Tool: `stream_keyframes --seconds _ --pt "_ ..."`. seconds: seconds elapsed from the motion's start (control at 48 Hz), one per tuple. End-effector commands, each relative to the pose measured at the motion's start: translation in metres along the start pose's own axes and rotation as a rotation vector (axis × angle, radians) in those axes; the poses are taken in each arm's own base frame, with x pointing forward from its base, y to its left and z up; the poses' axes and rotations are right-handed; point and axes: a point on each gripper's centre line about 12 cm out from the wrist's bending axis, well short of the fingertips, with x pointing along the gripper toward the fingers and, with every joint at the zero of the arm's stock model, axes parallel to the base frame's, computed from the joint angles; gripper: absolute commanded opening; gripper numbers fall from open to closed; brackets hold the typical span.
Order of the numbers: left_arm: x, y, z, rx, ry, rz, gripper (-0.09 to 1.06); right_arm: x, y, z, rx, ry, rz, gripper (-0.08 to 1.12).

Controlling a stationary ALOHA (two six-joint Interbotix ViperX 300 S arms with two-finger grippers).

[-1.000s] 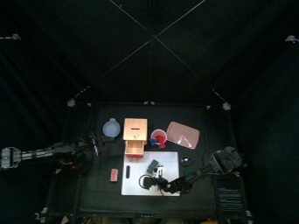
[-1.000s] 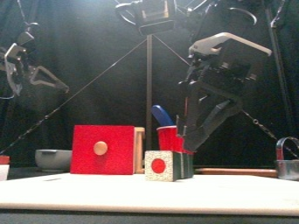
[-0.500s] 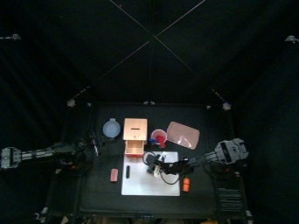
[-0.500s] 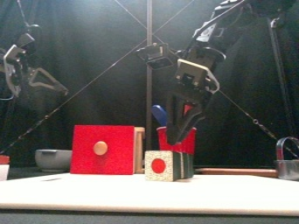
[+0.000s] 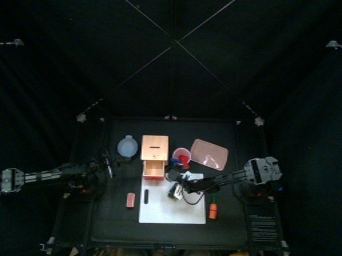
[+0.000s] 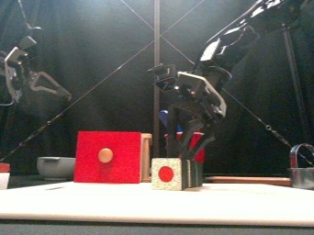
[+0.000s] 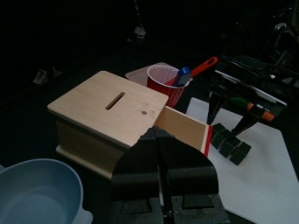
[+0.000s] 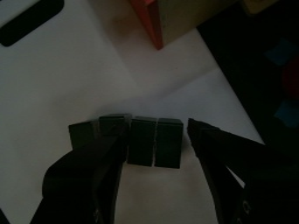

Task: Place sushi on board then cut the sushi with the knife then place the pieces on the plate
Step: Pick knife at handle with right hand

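The sushi roll (image 8: pixel 124 138) lies on the back part of the white cutting board (image 5: pixel 181 212). The right gripper (image 8: pixel 147 140) straddles it, jaws apart. The left gripper (image 7: pixel 163 147), jaws together, hangs left of the board.

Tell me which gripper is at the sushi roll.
The right gripper: its open jaws straddle the sushi roll on the white board. The left gripper hangs away from it, left of the wooden box.
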Motion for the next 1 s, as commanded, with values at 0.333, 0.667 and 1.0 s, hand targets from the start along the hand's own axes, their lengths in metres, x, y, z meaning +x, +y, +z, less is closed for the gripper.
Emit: stream_keyframes --seconds 0.333,0.667,1.0 --pt "0.002 0.000 0.005 -0.041 -0.010 0.009 0.09 -0.019 0.058 -0.015 -0.177 -0.073 0.163 0.89" --pt "0.002 0.000 0.007 -0.047 -0.017 0.012 0.09 -0.022 0.054 -0.029 -0.297 -0.077 0.147 0.89" --pt "0.002 0.001 0.007 -0.046 -0.015 0.017 0.09 -0.063 0.054 -0.011 -0.286 -0.172 0.201 0.89"
